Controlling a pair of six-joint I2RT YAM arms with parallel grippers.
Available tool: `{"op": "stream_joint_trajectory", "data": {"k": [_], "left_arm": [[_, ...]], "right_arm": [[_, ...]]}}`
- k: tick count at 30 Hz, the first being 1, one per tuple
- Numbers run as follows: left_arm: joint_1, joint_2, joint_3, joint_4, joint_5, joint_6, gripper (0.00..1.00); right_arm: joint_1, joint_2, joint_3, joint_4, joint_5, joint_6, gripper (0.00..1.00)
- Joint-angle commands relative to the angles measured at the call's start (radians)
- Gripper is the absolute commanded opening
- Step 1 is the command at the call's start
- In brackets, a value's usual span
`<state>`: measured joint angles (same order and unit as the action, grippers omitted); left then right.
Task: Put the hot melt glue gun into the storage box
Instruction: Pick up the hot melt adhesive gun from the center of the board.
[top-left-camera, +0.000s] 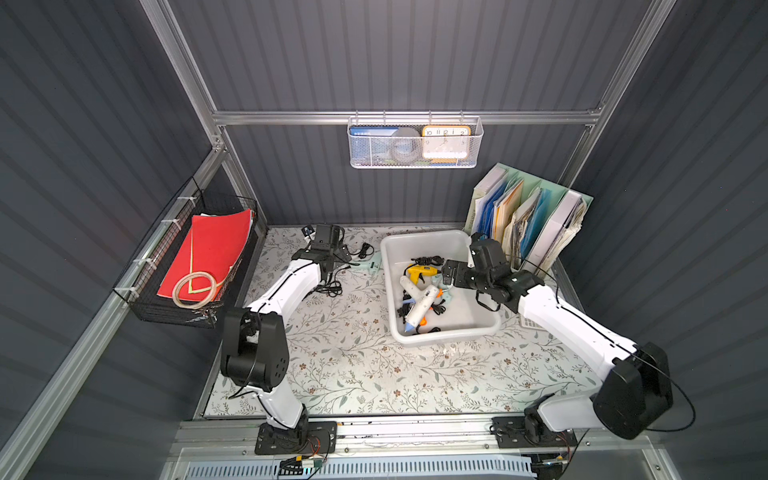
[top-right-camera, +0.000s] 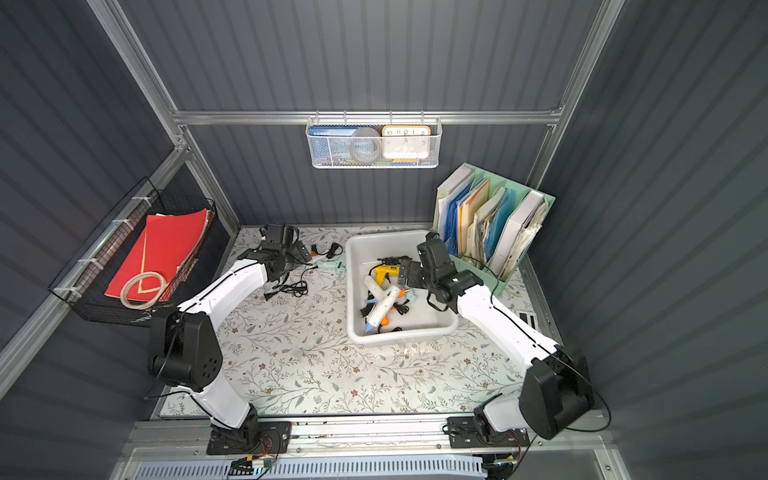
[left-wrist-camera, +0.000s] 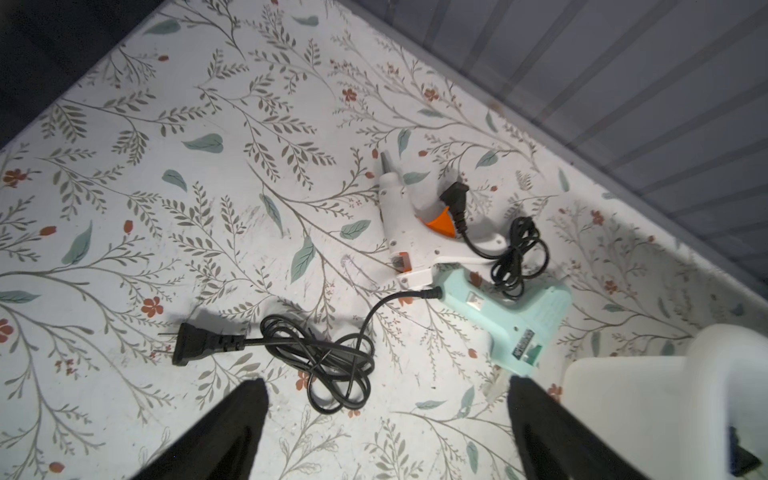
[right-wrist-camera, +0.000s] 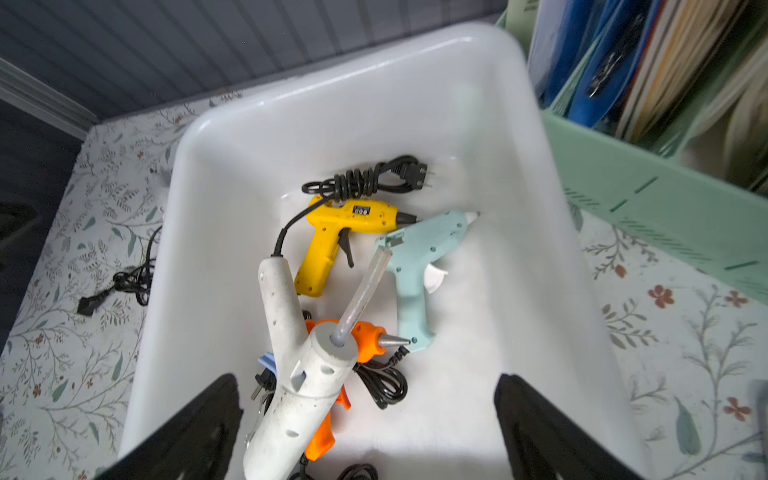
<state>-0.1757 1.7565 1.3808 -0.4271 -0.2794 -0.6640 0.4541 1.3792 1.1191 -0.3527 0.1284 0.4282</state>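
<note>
The storage box (top-left-camera: 451, 335), a pale grey-white tub, stands at the table's back right and shows in both top views. Several glue guns lie inside it: a yellow one (right-wrist-camera: 347, 224), a mint one (right-wrist-camera: 411, 266), an orange one (right-wrist-camera: 368, 332) and a big white one (right-wrist-camera: 303, 374) across the top. My right gripper (right-wrist-camera: 366, 378) hangs open over the box with nothing between its fingers. Left of the box, a small white glue gun (left-wrist-camera: 405, 224) and a mint glue gun (left-wrist-camera: 517, 320) lie on the table. My left gripper (left-wrist-camera: 388, 382) is open just above the table near them.
A black cord with its plug (left-wrist-camera: 208, 343) lies coiled on the floral table beside the left gripper. A mint file organiser (top-left-camera: 534, 220) stands to the right of the box. A black wire basket (top-left-camera: 195, 266) hangs on the left wall and a white mesh basket (top-left-camera: 415, 143) on the back rail.
</note>
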Motion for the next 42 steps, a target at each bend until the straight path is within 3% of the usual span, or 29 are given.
{"op": "stream_joint_trajectory", "data": {"k": [1,12,20,25,31,37,42], "left_arm": [[0.029,0.076,0.072,-0.049,0.079,0.034,0.89],[0.116,0.345,0.261,-0.157,0.35,0.214,0.72],[0.123,0.451,0.342,-0.216,0.398,0.317,0.68],[0.122,0.499,0.381,-0.238,0.499,0.373,0.58],[0.114,0.446,0.269,-0.193,0.635,0.331,0.61],[0.082,0.385,0.176,-0.168,0.633,0.304,0.56],[0.049,0.363,0.132,-0.164,0.555,0.289,0.5]], "right_arm": [[-0.002,-0.054,-0.038,0.084,0.084,-0.008,0.99],[-0.004,-0.136,-0.085,0.124,0.129,-0.009,0.99],[-0.003,-0.135,-0.088,0.143,0.123,-0.008,0.99],[-0.004,-0.132,-0.084,0.147,0.119,-0.008,0.99],[-0.003,-0.137,-0.083,0.152,0.129,-0.014,0.99],[-0.004,-0.117,-0.064,0.161,0.112,-0.019,0.99],[-0.004,-0.113,-0.062,0.167,0.108,-0.019,0.99]]}}
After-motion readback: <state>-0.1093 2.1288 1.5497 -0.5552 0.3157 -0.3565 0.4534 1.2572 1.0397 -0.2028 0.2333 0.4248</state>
